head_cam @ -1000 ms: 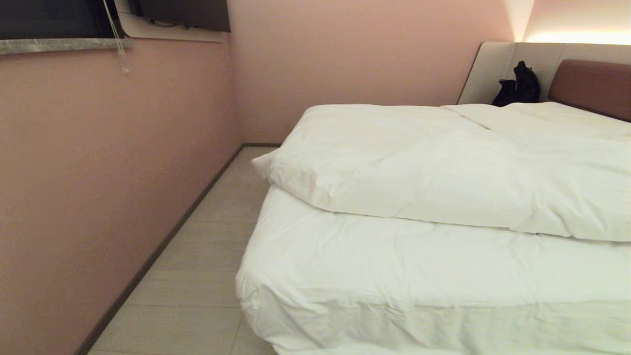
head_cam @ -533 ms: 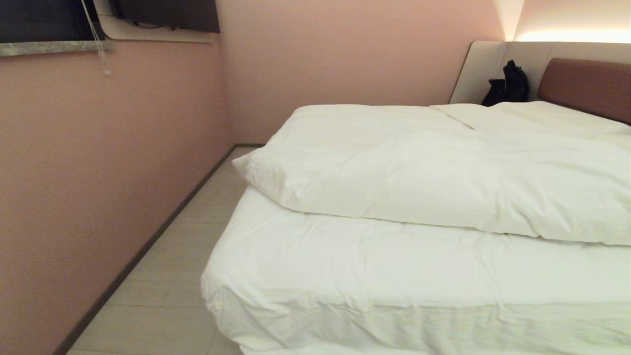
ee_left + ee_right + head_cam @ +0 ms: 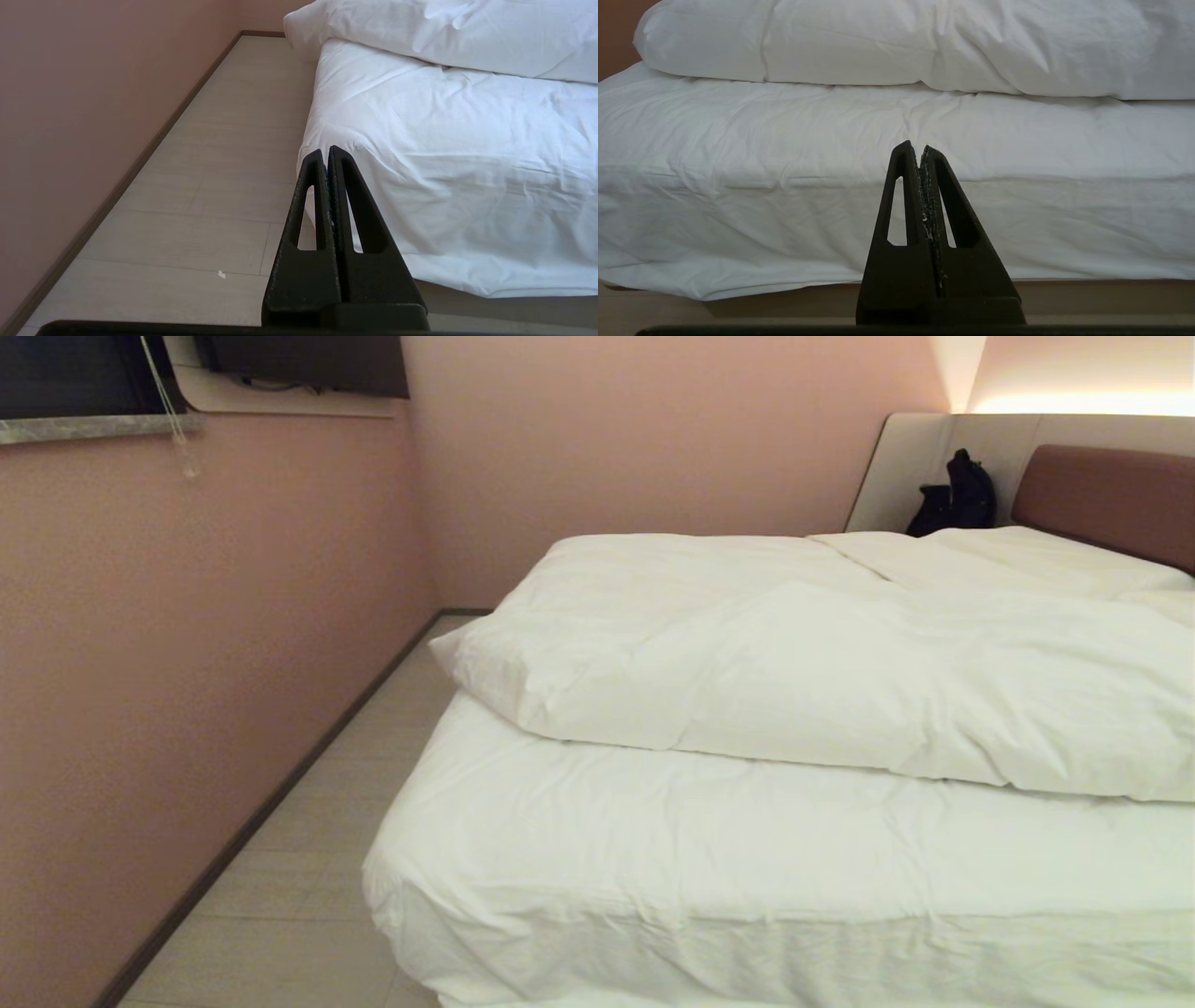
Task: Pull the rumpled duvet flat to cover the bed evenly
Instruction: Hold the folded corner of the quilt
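The white puffy duvet (image 3: 794,663) lies bunched in a thick fold across the middle of the bed (image 3: 747,868), whose foot end shows wrinkled white cloth. Neither arm appears in the head view. In the left wrist view my left gripper (image 3: 327,151) is shut and empty, low before the bed's near left corner, with the duvet (image 3: 444,32) farther back. My right gripper (image 3: 917,147) is shut and empty too, facing the foot side of the bed, with the duvet (image 3: 896,42) lying above and behind.
A pink wall (image 3: 187,663) runs along the left, leaving a narrow strip of pale floor (image 3: 308,859) beside the bed. Flat pillows (image 3: 1027,560) and a black bag (image 3: 957,495) sit by the reddish-brown headboard (image 3: 1111,495). The platform base (image 3: 1064,291) shows under the hanging cloth.
The whole head picture has slid to the left, so the camera has moved; more of the bed's foot corner shows. Duvet and bed keep their places.
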You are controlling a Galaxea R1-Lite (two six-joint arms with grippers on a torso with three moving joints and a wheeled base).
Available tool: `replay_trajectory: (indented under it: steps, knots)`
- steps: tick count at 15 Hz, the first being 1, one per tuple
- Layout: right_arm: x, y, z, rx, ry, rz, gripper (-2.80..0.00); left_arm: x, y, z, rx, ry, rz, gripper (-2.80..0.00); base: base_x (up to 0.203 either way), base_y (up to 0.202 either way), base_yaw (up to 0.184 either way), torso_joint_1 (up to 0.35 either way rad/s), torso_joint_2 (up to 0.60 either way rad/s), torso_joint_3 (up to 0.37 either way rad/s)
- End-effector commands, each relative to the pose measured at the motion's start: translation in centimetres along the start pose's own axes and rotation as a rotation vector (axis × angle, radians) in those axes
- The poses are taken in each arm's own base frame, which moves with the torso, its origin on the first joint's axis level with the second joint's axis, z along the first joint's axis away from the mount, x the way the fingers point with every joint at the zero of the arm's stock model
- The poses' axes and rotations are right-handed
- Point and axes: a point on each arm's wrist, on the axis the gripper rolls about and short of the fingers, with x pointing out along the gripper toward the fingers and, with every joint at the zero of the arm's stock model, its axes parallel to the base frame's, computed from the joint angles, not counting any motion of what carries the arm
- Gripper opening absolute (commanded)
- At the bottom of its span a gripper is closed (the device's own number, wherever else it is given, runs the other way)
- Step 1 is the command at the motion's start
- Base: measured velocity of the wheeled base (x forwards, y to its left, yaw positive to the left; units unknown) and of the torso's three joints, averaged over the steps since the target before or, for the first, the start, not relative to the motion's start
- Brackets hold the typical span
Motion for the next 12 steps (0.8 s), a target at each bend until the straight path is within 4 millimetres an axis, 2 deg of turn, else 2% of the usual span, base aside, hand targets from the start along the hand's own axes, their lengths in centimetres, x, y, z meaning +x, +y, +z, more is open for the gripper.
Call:
replay_trajectory:
  steps: [1,12]
  knots:
    - [0.01,0.00,0.02,0.000,0.000,0.000,-2.80,0.00,0.00,-0.01,0.000,0.000,0.000,-2.80,0.000,0.000,0.000,0.000,0.00,0.000]
    - [0.01,0.00,0.02,0.000,0.000,0.000,-2.80,0.00,0.00,-0.01,0.001,0.000,0.002,-2.80,0.000,0.000,0.000,0.000,0.00,0.000]
